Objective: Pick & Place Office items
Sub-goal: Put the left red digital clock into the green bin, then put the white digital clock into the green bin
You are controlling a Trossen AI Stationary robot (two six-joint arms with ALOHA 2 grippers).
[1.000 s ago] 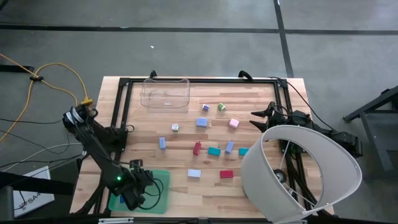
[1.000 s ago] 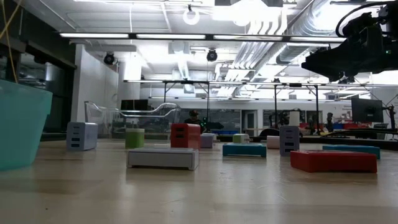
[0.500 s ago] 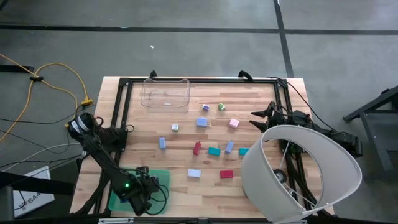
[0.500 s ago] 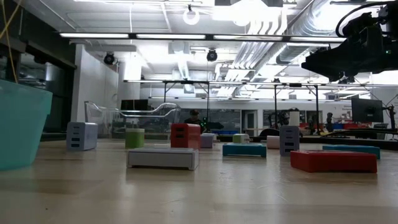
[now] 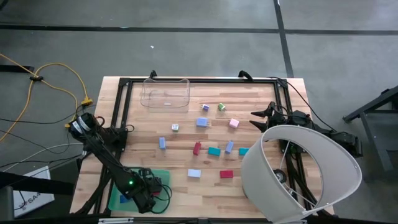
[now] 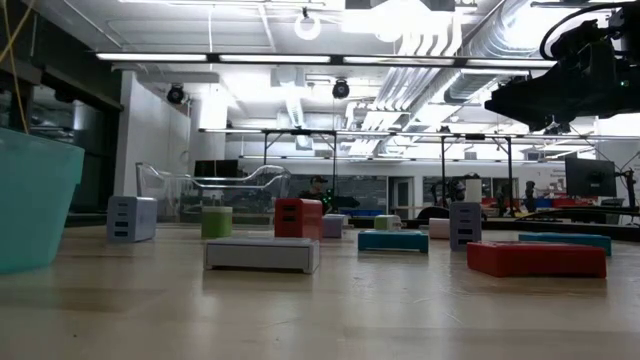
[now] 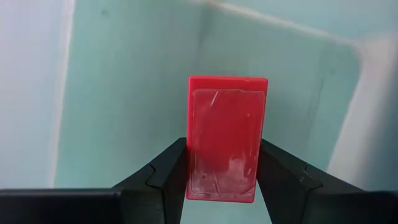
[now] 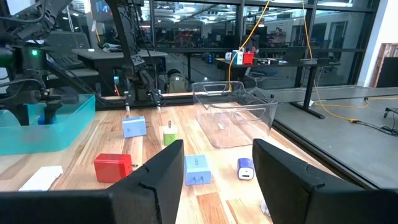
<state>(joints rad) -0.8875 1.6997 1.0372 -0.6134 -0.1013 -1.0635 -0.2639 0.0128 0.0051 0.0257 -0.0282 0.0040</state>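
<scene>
red block going into the green tray

the left gripper (image 7: 221, 171) is hovering over the green tray (image 5: 163, 178) at about seven o'clock on the desk (image 5: 261, 93), its jaws gripping a small red block (image 7: 226, 137) by its two long sides. the right gripper (image 8: 214, 165) is waiting at about three o'clock, jaws parted and holding nothing. the other office items, among them a second red block (image 5: 226, 174), a teal piece (image 5: 214, 151) and a pale blue piece (image 5: 194, 173), are lying scattered mid-desk, with the clear bin (image 5: 165, 93) at about eleven o'clock. the pieces are looking light, rigid and smooth-faced, probably best pinched across flat opposite sides, near the middle.
</scene>
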